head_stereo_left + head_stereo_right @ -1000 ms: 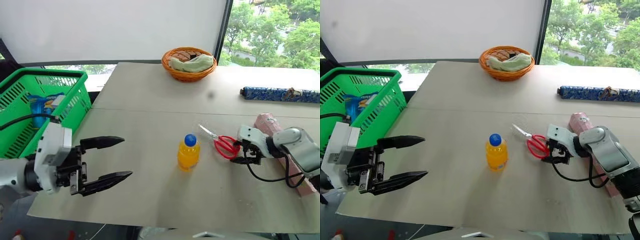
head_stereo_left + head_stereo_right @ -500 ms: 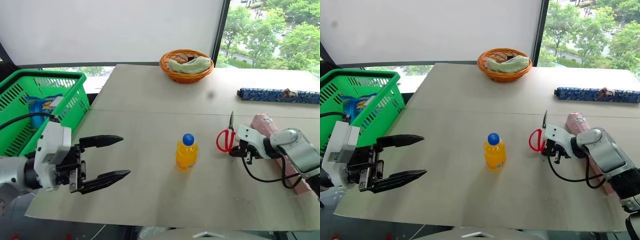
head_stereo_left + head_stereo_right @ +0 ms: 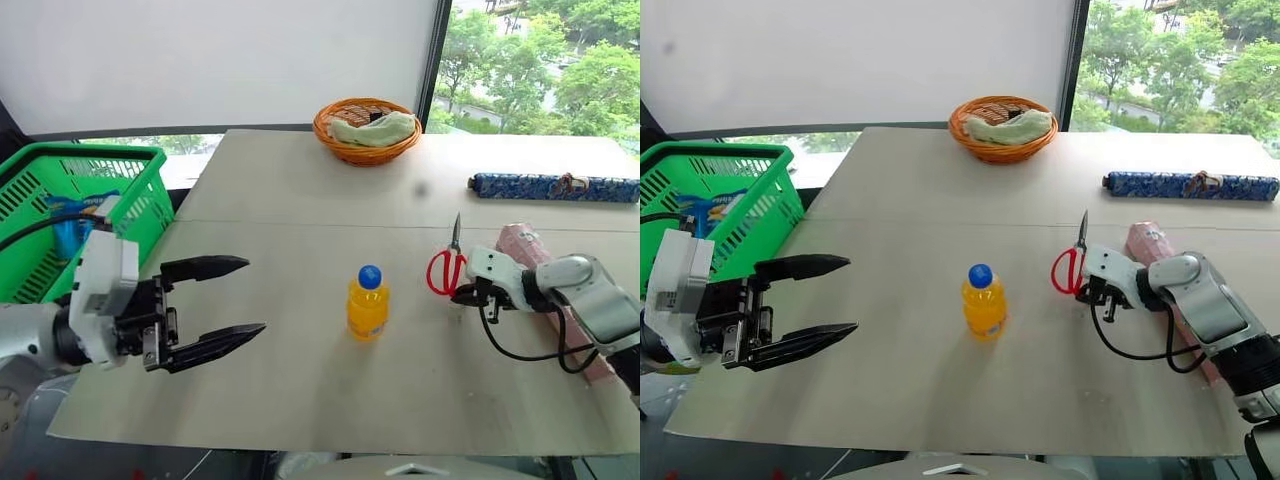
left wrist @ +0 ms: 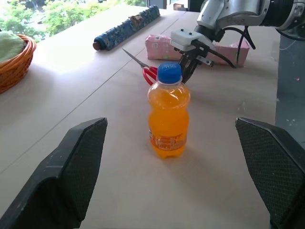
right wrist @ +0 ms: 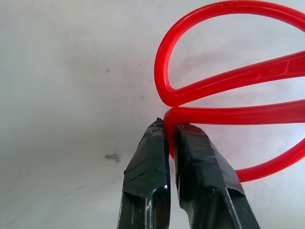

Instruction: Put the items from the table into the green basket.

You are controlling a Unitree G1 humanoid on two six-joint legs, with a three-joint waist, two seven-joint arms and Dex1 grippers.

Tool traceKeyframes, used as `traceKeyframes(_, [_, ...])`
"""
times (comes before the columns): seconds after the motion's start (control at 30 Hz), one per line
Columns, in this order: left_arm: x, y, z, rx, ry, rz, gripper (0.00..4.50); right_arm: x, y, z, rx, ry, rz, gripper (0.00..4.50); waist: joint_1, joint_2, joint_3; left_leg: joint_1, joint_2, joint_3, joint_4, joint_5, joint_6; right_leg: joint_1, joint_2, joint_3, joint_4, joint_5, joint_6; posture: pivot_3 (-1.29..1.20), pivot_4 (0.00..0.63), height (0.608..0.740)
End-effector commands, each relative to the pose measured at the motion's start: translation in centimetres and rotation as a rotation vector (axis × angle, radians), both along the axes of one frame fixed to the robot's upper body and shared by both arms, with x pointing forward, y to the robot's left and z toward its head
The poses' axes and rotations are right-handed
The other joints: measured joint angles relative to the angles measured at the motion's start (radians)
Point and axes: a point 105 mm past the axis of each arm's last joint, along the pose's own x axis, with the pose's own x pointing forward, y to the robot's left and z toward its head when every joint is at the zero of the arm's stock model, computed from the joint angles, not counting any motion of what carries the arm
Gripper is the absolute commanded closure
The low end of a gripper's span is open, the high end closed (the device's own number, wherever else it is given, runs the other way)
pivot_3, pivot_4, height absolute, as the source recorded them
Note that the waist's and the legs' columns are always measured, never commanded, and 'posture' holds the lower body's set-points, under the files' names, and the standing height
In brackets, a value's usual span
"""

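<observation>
Light grey-beige surface [image 3: 300, 200] carries the loose items so both arms can reach them. Bright green lattice plastic basket [image 3: 60, 190] sits off its left edge, the drop target. Left pincer [image 3: 215, 300] hangs spread wide, aimed at the short orange-drink bottle with blue cap [image 3: 367, 303] mid-surface, probably staged for it. Right pincer [image 5: 169, 131] is clamped on a loop of the red-handled metal-bladed scissors [image 3: 446, 265], blades tipped up off the surface, a thin hold that could slip.

The green basket [image 3: 120, 200] was cut off at the frame's left edge, its blue packet [image 3: 70, 225] partly hidden behind the lattice.
</observation>
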Motion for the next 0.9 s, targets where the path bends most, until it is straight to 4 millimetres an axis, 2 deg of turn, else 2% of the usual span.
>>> traceKeyframes(0.03, [0.9,-0.2,1.1,-0.028,-0.047,0.012,0.00,5.1,-1.2,6.7,0.096,-0.288,-0.162,4.47,-0.002,0.003,0.002,0.000,0.000,0.001,0.000,0.000,0.000,0.000,0.000,0.001,0.000,0.000,-0.001,0.09,0.000,0.738])
traceKeyframes(0.13, [2.3,-1.2,1.9,-0.037,-0.099,0.015,0.00,9.3,-4.0,10.1,0.181,-0.453,-0.411,4.47,0.000,0.003,0.002,0.003,0.000,0.002,-0.001,0.001,-0.002,0.001,0.001,0.001,0.001,0.001,-0.002,0.09,0.000,0.738])
traceKeyframes(0.23, [3.8,-3.3,3.4,-0.101,-0.170,-0.004,0.00,11.7,-7.3,12.1,0.228,-0.542,-0.626,4.47,0.010,0.001,0.002,0.005,0.000,0.000,-0.002,0.004,-0.006,0.002,0.001,0.000,0.000,0.002,-0.003,0.08,0.000,0.738])
traceKeyframes(0.33, [5.0,-5.0,4.4,-0.146,-0.219,-0.024,0.00,13.0,-9.2,13.9,0.301,-0.589,-0.765,4.47,0.004,0.001,0.001,0.004,0.000,0.001,-0.003,0.005,-0.005,0.002,0.001,0.003,0.000,0.003,-0.002,0.08,0.000,0.738])
traceKeyframes(0.43, [6.3,-6.3,4.9,-0.185,-0.249,-0.032,0.00,13.5,-10.4,14.4,0.371,-0.582,-0.855,3.41,-0.017,0.001,0.001,0.004,0.000,0.005,-0.005,0.007,-0.002,0.000,0.001,0.006,0.000,0.003,-0.002,0.07,0.000,0.738])
traceKeyframes(0.63, [6.9,-7.0,4.7,-0.198,-0.253,-0.049,0.00,13.6,-10.9,15.6,0.335,-0.697,-0.859,0.73,-0.073,0.001,0.001,0.004,0.001,0.012,-0.012,0.007,-0.002,-0.006,0.002,0.013,0.001,0.003,-0.001,0.05,0.000,0.738])
traceKeyframes(0.67, [7.0,-7.0,4.6,-0.195,-0.250,-0.050,0.00,13.5,-11.1,15.8,0.331,-0.713,-0.867,0.16,-0.080,0.001,0.001,0.004,0.001,0.013,-0.012,0.007,-0.002,-0.007,0.002,0.014,0.002,0.003,-0.001,0.05,0.000,0.738])
traceKeyframes(0.77, [6.8,-6.8,3.9,-0.173,-0.226,-0.055,0.00,13.1,-10.6,15.7,0.370,-0.695,-0.811,0.07,-0.094,0.001,0.001,0.004,0.003,0.017,-0.012,0.007,-0.002,-0.009,0.003,0.017,0.002,0.003,-0.001,0.04,0.000,0.738])
traceKeyframes(0.83, [6.5,-6.2,3.2,-0.141,-0.204,-0.052,0.00,12.1,-8.6,15.1,0.418,-0.618,-0.665,0.07,-0.100,0.001,0.001,0.004,0.003,0.018,-0.012,0.007,-0.002,-0.009,0.004,0.019,0.003,0.003,-0.001,0.03,0.000,0.738])
traceKeyframes(0.9, [6.3,-5.6,2.3,-0.101,-0.175,-0.042,0.00,10.0,-6.2,14.4,0.480,-0.548,-0.479,0.07,-0.104,0.001,0.001,0.004,0.004,0.018,-0.011,0.007,-0.001,-0.009,0.004,0.020,0.003,0.004,-0.001,0.02,0.000,0.738])
